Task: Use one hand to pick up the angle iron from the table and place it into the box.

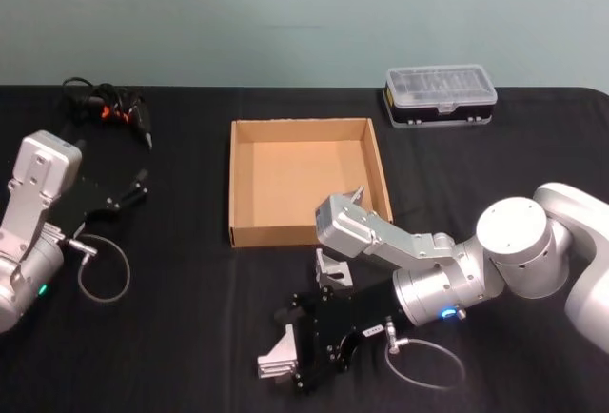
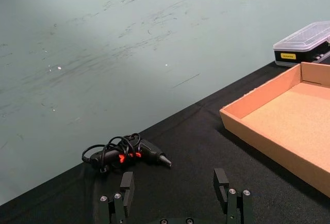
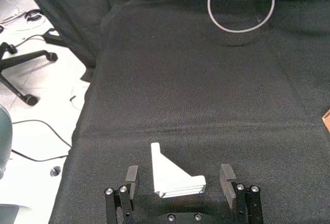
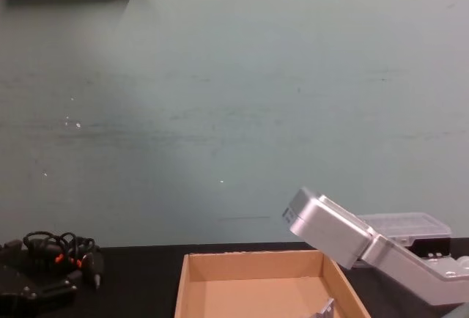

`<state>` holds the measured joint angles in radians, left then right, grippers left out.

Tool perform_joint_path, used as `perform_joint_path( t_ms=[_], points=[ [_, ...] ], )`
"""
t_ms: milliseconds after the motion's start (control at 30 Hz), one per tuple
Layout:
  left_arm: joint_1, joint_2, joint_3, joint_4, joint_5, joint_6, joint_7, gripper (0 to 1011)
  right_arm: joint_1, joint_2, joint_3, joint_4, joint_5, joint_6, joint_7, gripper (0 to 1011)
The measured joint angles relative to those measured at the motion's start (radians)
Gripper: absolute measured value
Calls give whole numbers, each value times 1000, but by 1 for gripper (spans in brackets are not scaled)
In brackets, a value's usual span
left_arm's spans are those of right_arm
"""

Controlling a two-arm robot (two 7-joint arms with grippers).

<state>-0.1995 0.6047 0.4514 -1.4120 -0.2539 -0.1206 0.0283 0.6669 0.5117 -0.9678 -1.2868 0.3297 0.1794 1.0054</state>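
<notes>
Looking down from the head view, we note the right end effector (image 1: pixel 290 351) low over the near part of the worktop (image 1: pixel 190 337), in front of the box (image 1: pixel 285 235) and apart from it. Its fingers (image 3: pixel 132 176) are spread. The angle iron (image 3: pixel 167 175) lies flat on the black worktop between them, with a gap on either side, so nothing pinches it. From the head view the angle iron (image 1: pixel 274 363) shows as a pale silver piece at the fingertips, near the front edge. The box sits open in the middle of the worktop. A black plastic case with a clear lid (image 1: pixel 441 94) stands behind it to the right, and a corded black tool (image 1: pixel 109 111) lies at the far left. The left end effector (image 1: pixel 133 189) hangs idle over the left side, fingers (image 2: pixel 126 188) spread and holding nothing.
</notes>
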Motion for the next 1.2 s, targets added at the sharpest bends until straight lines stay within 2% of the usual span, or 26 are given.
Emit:
perform_joint_path(
  t_ms=[167,333,367,467,600,733,1033,1200],
  points=[
    [0,0,0,0,0,0,0,1011,1,-2,-3,4,-1,-3,0,997],
    [0,0,0,0,0,0,0,1011,1,-4,-5,6,-3,-4,-2,906],
    [0,0,0,0,0,0,0,1011,1,-4,-5,6,-3,-4,-2,853],
    [0,0,0,0,0,0,0,1011,1,-4,-6,6,-5,-5,-4,800],
    [0,0,0,0,0,0,0,1012,0,-4,-7,5,-6,-6,-5,651],
    [0,0,0,0,0,0,0,1011,-1,-4,-7,5,-6,-7,-6,551],
    [0,0,0,0,0,0,0,1011,-6,-9,-6,6,-5,-12,-10,544],
    [0,0,0,0,0,0,0,1011,-10,8,10,-29,-2,-8,-29,547]
  ],
)
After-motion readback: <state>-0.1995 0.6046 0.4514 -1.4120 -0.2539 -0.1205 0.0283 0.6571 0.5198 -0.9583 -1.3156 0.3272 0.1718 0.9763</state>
